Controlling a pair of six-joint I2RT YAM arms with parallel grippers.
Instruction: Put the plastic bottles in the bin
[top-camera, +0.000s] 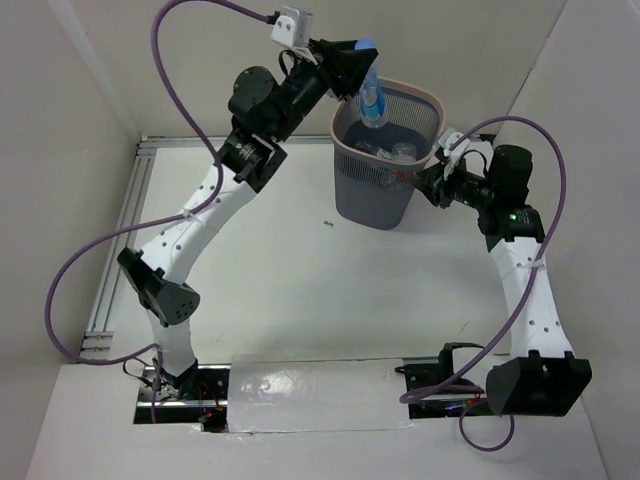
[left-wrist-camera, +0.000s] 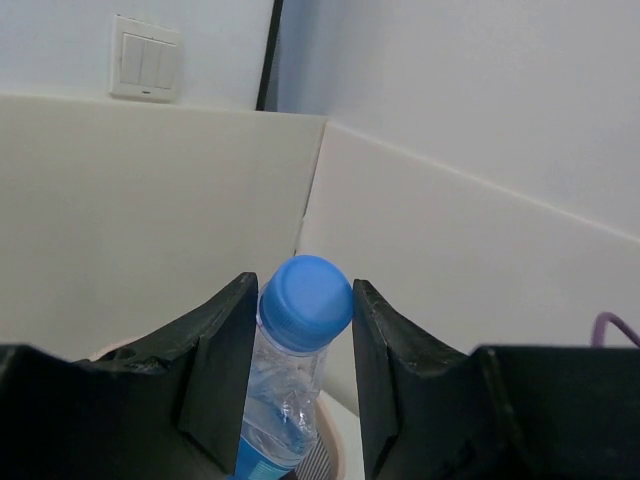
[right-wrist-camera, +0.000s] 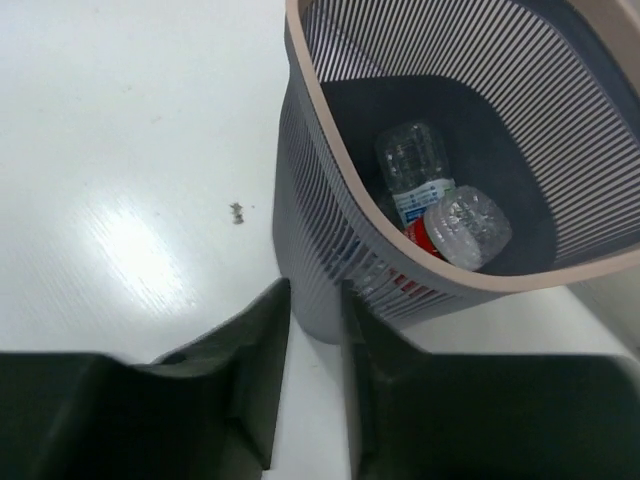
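Observation:
A clear plastic bottle (top-camera: 372, 100) with a blue cap and blue label hangs tilted over the bin (top-camera: 372, 200), a grey-purple mesh wastebasket with a pale pink rim. My left gripper (top-camera: 360, 72) is shut on its neck; in the left wrist view the bottle (left-wrist-camera: 288, 370) sits between the fingers, cap up, and the gripper (left-wrist-camera: 303, 292) is high above the bin's rim. My right gripper (top-camera: 433, 180) is by the bin's right side, jaws a little apart and empty. In the right wrist view the gripper (right-wrist-camera: 313, 296) faces the bin's wall (right-wrist-camera: 310, 200). Inside lie a clear bottle (right-wrist-camera: 412, 155) and a red-labelled bottle (right-wrist-camera: 455, 232).
White walls enclose the white table on the left, back and right. A small dark speck (right-wrist-camera: 238, 211) lies on the table left of the bin. A silver-taped strip (top-camera: 320, 395) runs between the arm bases at the near edge.

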